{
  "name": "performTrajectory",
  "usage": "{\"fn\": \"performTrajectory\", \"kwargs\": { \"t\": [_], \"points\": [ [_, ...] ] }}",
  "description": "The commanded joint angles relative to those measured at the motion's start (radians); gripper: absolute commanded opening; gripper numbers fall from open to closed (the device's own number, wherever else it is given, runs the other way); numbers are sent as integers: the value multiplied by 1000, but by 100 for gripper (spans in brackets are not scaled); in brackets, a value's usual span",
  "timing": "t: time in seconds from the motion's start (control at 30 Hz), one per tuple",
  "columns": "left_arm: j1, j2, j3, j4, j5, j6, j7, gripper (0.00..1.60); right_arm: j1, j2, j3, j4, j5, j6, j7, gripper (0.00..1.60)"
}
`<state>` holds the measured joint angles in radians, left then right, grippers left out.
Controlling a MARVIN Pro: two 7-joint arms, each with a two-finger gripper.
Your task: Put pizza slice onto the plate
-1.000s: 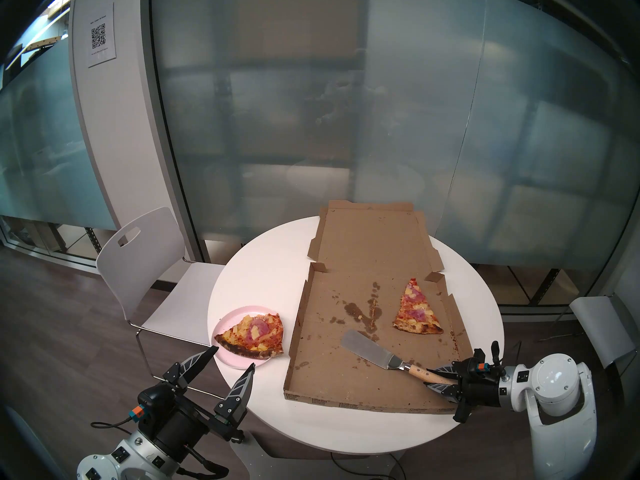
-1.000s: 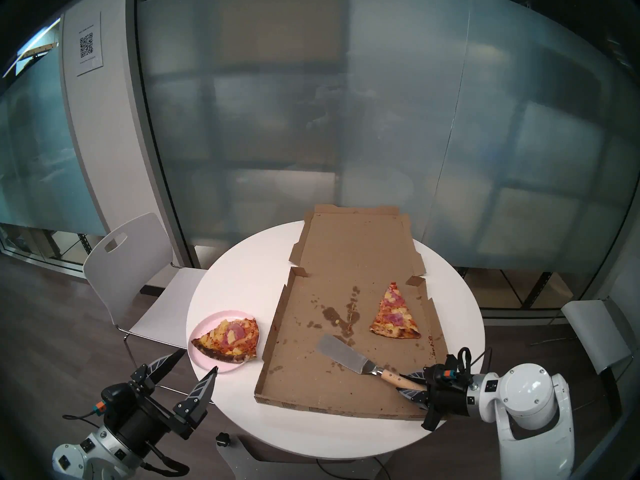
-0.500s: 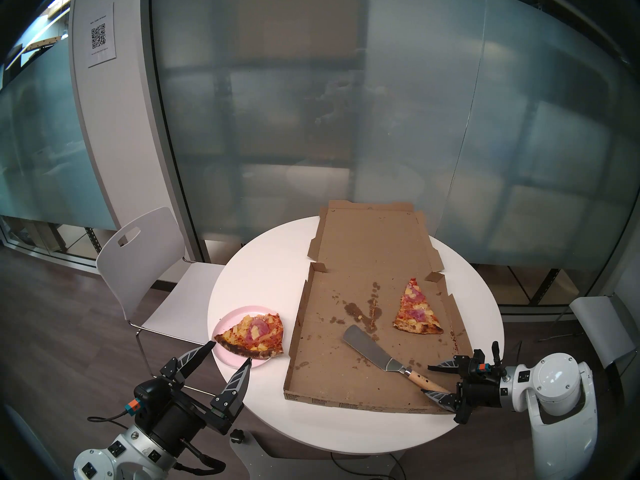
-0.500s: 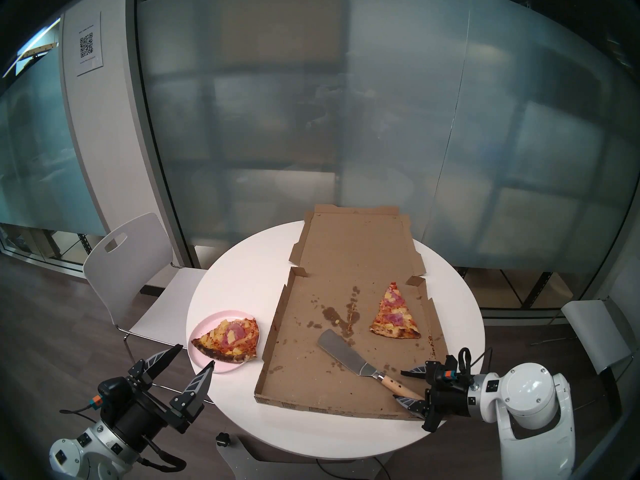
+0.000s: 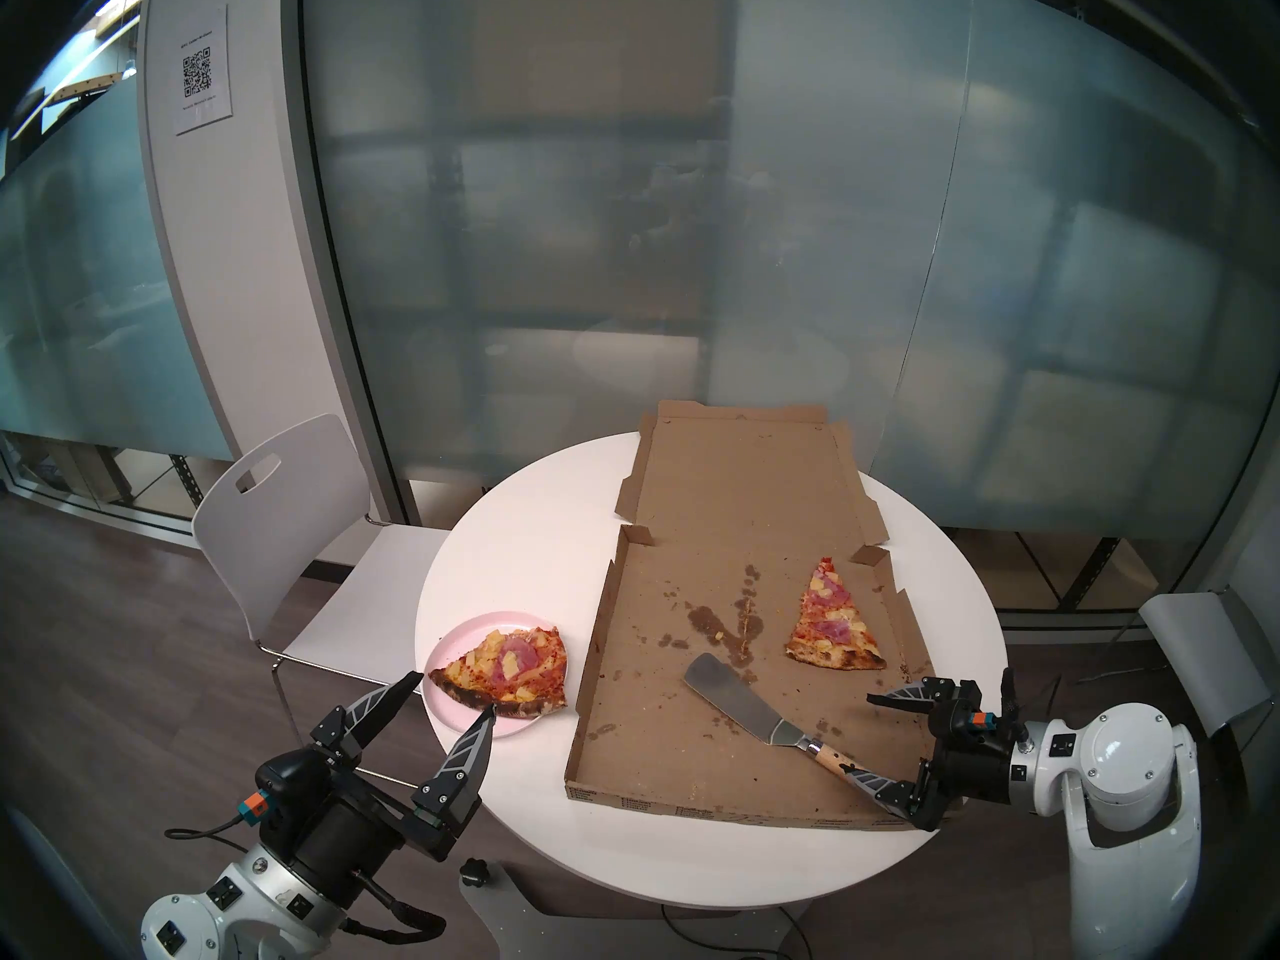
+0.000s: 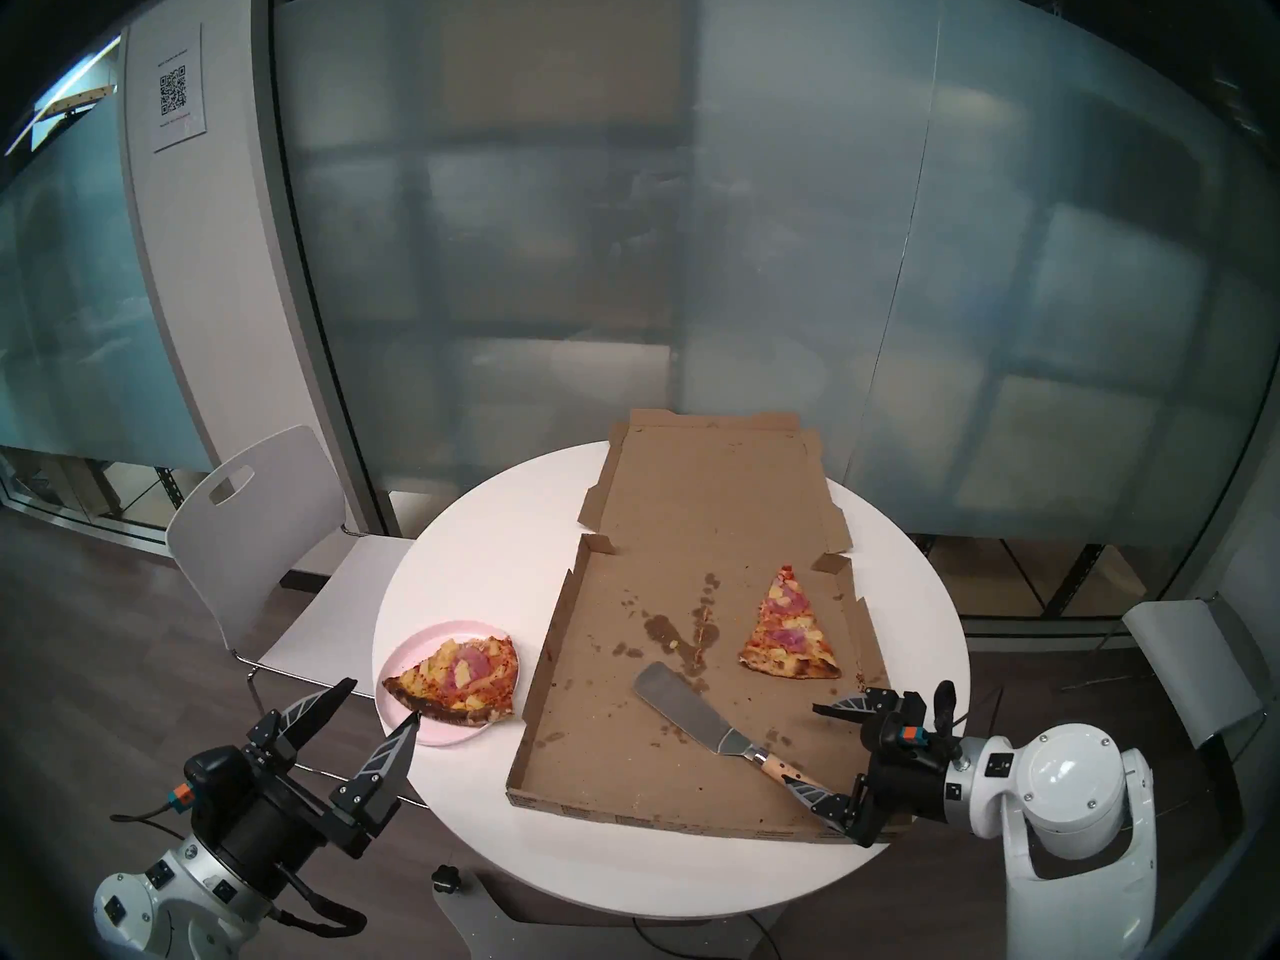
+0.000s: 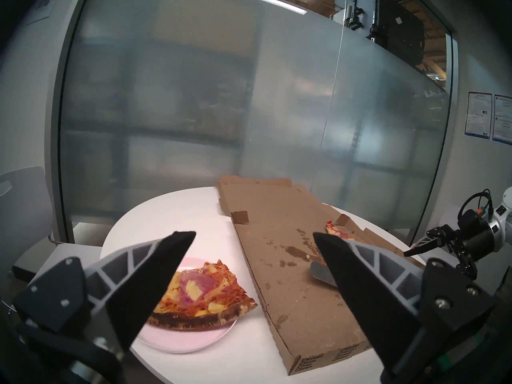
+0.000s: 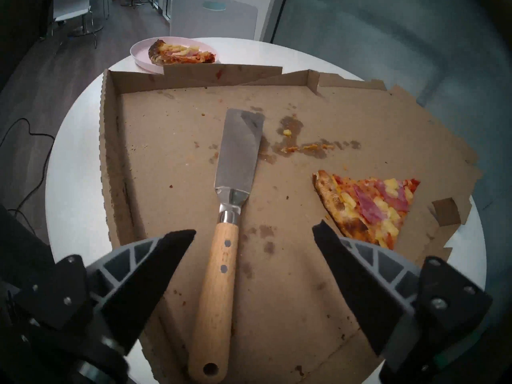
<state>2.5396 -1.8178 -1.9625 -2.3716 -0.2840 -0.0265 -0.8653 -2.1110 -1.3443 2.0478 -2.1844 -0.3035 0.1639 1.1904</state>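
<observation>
The wide pizza slice (image 5: 509,671) with ham, pineapple and a charred crust lies on the pale pink plate (image 5: 458,634) at the table's left; its tip overhangs the rim. My left gripper (image 5: 453,692) hovers open just in front of the plate, its fingertips either side of the crust end. In the left wrist view the pizza slice (image 7: 199,294) shows between the spread fingers (image 7: 155,267). My right gripper (image 5: 857,732) stands open at the box's front right corner. The spatula's wooden handle (image 8: 219,278) lies loose between its fingers.
An open cardboard pizza box (image 5: 658,716) fills the middle of the round white table (image 5: 526,522). In it lie the metal spatula (image 5: 738,695) and a smaller, narrower slice (image 5: 831,626). White chairs stand at the left (image 5: 291,522) and right (image 5: 1205,661).
My right gripper opened and let go of the spatula handle, then rose a little. The spatula settled flat in the box. My left gripper edged closer to the plate.
</observation>
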Motion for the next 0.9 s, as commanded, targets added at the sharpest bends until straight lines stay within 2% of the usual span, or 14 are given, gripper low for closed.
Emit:
{"fn": "performTrajectory", "kwargs": {
  "t": [0.0, 0.2, 0.87],
  "points": [
    [8, -11, 0, -35, -19, -1, -4, 160, -21, -50, 49, -63, 61, -22, -14, 160],
    [6, -13, 0, -37, -15, 2, -5, 160, -30, -58, 69, -67, 79, -31, -10, 160],
    [7, -23, -10, -36, -13, 1, -14, 160, -32, -73, 77, -72, 95, -43, -8, 160]
  ]
}}
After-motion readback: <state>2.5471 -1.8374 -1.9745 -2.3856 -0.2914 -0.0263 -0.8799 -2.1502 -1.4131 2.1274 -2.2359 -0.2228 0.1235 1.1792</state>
